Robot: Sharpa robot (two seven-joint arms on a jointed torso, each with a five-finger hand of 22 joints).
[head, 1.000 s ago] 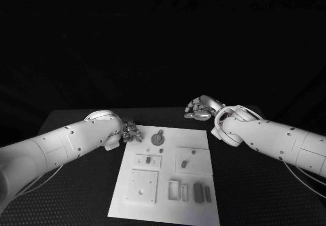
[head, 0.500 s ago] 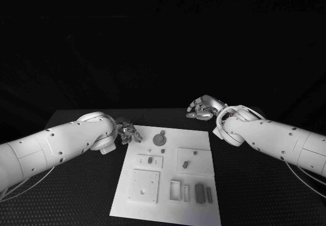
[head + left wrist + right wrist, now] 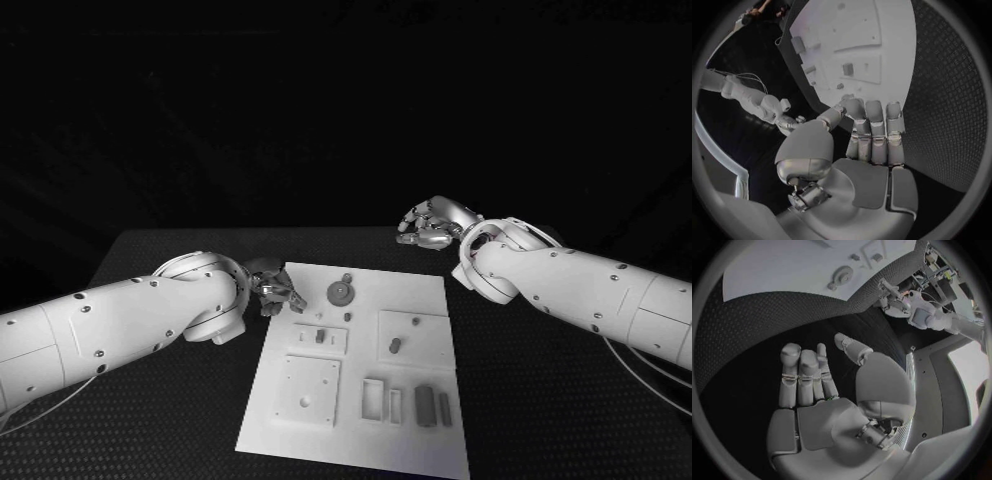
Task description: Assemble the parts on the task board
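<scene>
The white task board [image 3: 423, 453] lies in the middle of the black table. On it are small grey parts: a round disc [image 3: 339, 292] near the far edge, short pegs [image 3: 395, 345] on raised plates, and dark bars [image 3: 424, 405] beside empty slots near the front. My left hand [image 3: 271, 285] hovers at the board's far left corner, fingers curled and thumb closed in [image 3: 873, 130], most likely holding a small part. Beyond the far right corner, off the board, my right hand [image 3: 433, 225] is over the table with fingers curled [image 3: 804, 375] and nothing in it. The right wrist view shows the board [image 3: 773, 265] and disc [image 3: 842, 276].
Black textured table [image 3: 577, 400] runs along both sides of the board. My left forearm [image 3: 130, 320] lies over the table left of the board, and the right forearm [image 3: 577, 290] over its right side. The square plate [image 3: 306, 390] stands at the board's front left.
My left forearm has swung lower and farther from the board's left edge, while its hand stays by the far left corner. The right hand has barely moved.
</scene>
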